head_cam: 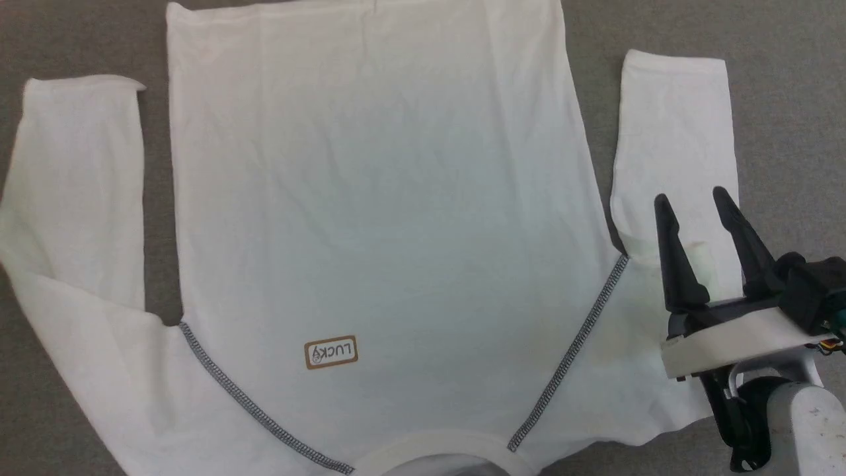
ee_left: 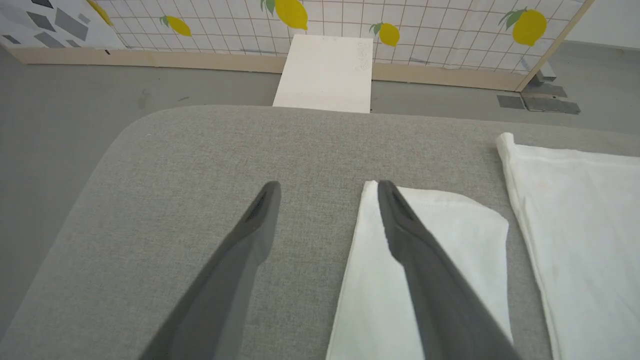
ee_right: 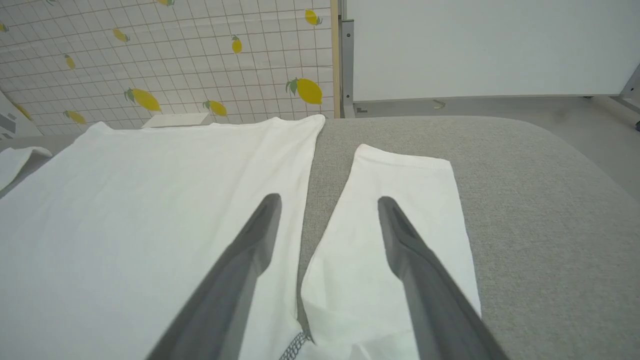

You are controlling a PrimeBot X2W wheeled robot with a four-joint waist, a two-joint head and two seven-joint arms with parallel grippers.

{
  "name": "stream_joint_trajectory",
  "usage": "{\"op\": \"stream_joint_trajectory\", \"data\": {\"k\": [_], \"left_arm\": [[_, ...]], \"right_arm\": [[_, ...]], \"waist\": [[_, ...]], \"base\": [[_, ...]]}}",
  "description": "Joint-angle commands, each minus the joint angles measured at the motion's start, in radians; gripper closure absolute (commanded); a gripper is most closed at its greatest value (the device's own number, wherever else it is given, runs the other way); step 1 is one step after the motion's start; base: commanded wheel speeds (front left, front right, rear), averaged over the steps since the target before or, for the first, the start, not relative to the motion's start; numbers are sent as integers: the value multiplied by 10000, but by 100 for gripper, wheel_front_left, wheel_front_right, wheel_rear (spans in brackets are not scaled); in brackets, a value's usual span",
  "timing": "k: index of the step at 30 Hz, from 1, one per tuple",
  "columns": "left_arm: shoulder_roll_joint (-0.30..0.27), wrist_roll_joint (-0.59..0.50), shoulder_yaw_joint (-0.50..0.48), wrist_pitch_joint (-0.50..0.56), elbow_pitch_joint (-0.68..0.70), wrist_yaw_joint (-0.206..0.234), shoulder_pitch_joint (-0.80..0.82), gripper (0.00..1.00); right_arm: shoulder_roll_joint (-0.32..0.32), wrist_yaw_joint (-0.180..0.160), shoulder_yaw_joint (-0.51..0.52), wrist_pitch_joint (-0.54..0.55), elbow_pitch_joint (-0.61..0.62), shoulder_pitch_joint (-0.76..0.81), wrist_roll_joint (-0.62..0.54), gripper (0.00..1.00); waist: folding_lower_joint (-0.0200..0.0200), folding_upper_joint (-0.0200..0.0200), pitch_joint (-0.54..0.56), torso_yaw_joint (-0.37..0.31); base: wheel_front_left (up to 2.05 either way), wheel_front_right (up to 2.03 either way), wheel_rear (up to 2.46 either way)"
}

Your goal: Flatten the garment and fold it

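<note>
1. The garment (head_cam: 396,198), a white long-sleeved shirt, lies front up on the grey surface (head_cam: 793,132), its ribbed neck (head_cam: 449,446) nearest the robot.
2. Grey zigzag seams (head_cam: 568,350) run from the neck out to each armpit; a brown-bordered "LUCKY" patch (head_cam: 331,352) sits between them.
3. The right gripper (head_cam: 691,196) is spread and empty over the right sleeve (head_cam: 674,132).
4. The left gripper (ee_left: 328,184) is spread and empty at the left sleeve's (head_cam: 79,185) cuff edge.
5. Both sleeves lie alongside the smooth body, cuffs pointing away.
6. Beyond the hem, off the surface, stands a white box (ee_left: 325,72).
</note>
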State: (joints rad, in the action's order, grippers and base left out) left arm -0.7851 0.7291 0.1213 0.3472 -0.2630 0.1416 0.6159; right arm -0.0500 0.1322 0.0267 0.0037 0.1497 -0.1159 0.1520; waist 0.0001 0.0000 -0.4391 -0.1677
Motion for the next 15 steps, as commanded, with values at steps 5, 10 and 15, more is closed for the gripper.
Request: {"op": "stream_joint_trajectory", "data": {"k": [5, 10, 15], "left_arm": [[-297, 418, -172, 1013, -196, 228, 632, 0], [-455, 667, -303, 1707, -180, 547, 793, 0], [-357, 947, -380, 2118, -105, 795, 761, 0]], "right_arm": [[-3, -15, -301, -277, 41, -423, 206, 0], [-3, -15, -473, -407, -95, -612, 297, 0], [-3, -15, -612, -532, -234, -795, 366, 0]], "waist": [[-1, 0, -1437, -1074], [-1, 0, -1770, -1219], [-1, 0, -1923, -1255]], "base": [[0, 0, 0], [0, 0, 0], [0, 0, 0]]}}
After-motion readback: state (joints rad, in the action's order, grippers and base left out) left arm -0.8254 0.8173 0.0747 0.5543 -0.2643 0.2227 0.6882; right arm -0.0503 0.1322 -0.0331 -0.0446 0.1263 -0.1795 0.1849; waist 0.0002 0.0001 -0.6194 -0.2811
